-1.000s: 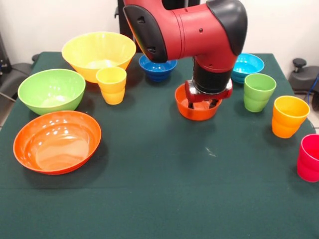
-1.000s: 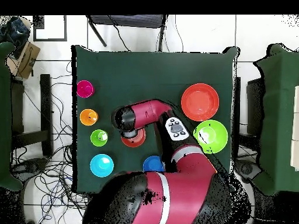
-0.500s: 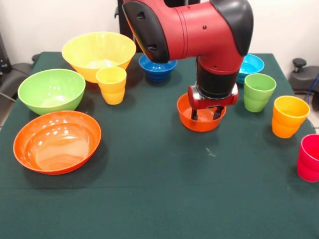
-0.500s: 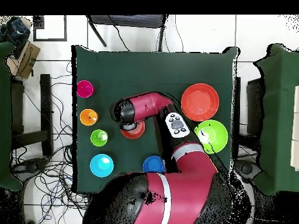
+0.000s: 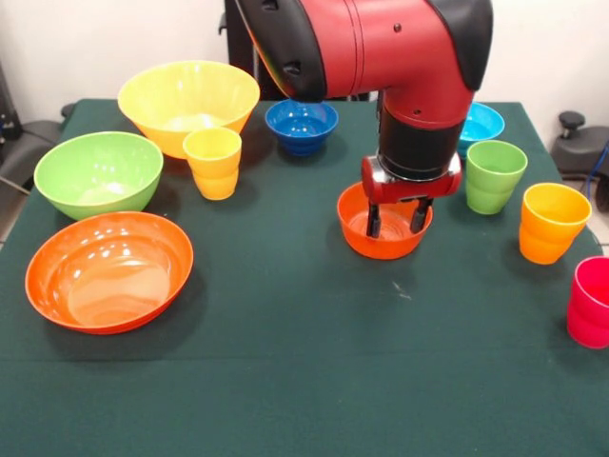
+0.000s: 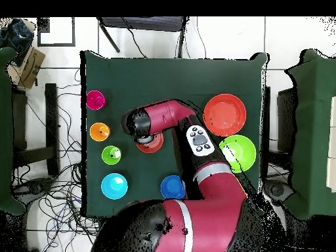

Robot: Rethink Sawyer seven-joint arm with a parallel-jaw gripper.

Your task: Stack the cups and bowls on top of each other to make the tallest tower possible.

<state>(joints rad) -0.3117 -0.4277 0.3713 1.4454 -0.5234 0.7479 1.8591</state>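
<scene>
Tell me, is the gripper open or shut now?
Open: the gripper has its two fingers spread apart inside the small orange bowl.

Ten glossy cups [image 5: 495, 175] and bowls [image 5: 108, 269], all upright, unstacked, spread apart

Open green cloth [image 5: 304, 381] in front; green cup [image 5: 494, 175] beside end effector [image 5: 398, 219].
</scene>
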